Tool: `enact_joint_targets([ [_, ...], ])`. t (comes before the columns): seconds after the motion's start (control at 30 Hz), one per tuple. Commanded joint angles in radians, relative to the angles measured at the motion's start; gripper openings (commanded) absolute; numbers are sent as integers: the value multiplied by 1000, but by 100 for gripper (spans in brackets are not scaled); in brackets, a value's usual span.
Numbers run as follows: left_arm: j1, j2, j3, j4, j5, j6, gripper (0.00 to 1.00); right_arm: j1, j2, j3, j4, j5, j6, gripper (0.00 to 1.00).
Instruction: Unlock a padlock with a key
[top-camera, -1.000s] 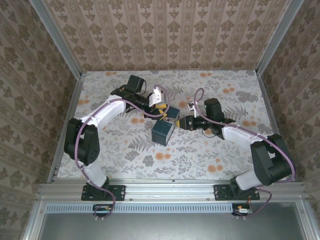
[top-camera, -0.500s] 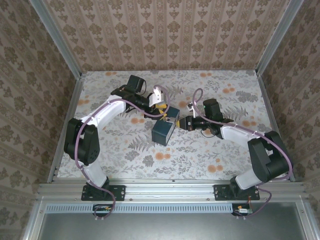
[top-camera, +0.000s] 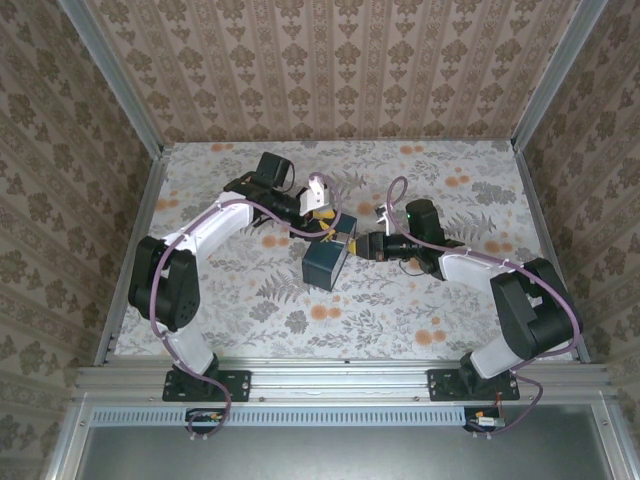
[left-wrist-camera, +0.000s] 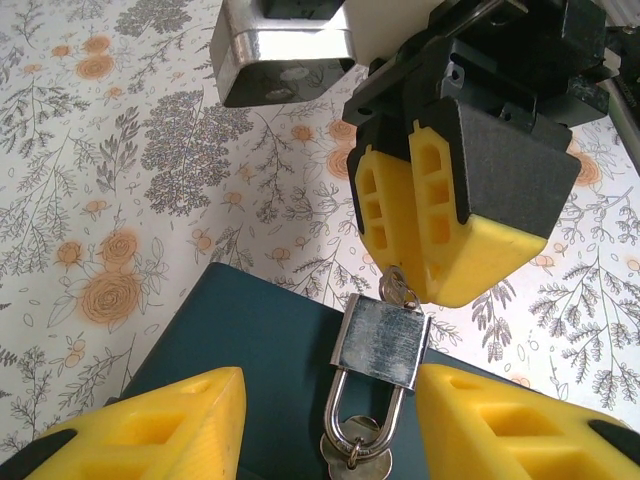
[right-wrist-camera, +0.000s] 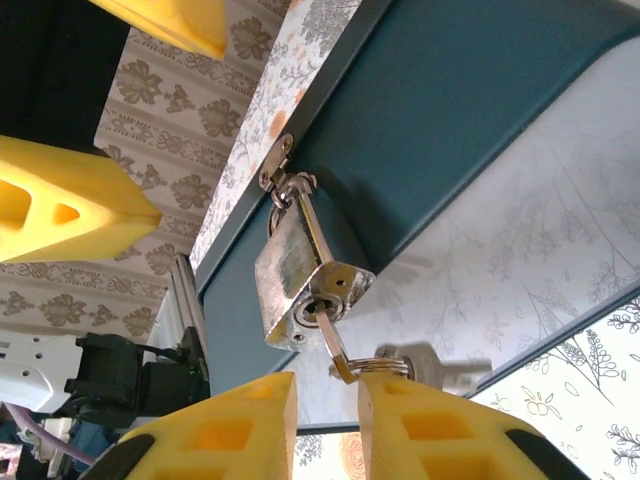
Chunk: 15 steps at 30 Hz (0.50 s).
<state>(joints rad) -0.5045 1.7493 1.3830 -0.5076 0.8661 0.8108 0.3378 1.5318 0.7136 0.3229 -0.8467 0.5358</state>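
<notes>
Right jaws had edged slightly left to the key seated in the padlock at the right end of the blue box. They were nearly closed, grip unclear. Left jaws sat half-open astride it, hold unclear. Key-turn looked next.

A white tabletop printed with grey foliage and orange flowers is enclosed by patterned wall panels at 9, 12 and 3 o'clock. A dark blue rectangular box is seen near its centre.
</notes>
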Motion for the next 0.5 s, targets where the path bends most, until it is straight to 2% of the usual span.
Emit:
enact_joint_targets([
  [0.0,-3,-37,-9,-8,9,4,50,-6,-7,39,-39,-28,-25,18],
  [0.1,-3,-39,-10,-8,11,4,49,-7,4,38,-9,-37,3,16],
  [0.27,-3,-39,-13,-8,13,4,49,-9,6,31,15,-37,11,27],
  [0.47,-3,-34,-3,-12,14,5,49,-20,13,58,-22,-25,-15,27],
])
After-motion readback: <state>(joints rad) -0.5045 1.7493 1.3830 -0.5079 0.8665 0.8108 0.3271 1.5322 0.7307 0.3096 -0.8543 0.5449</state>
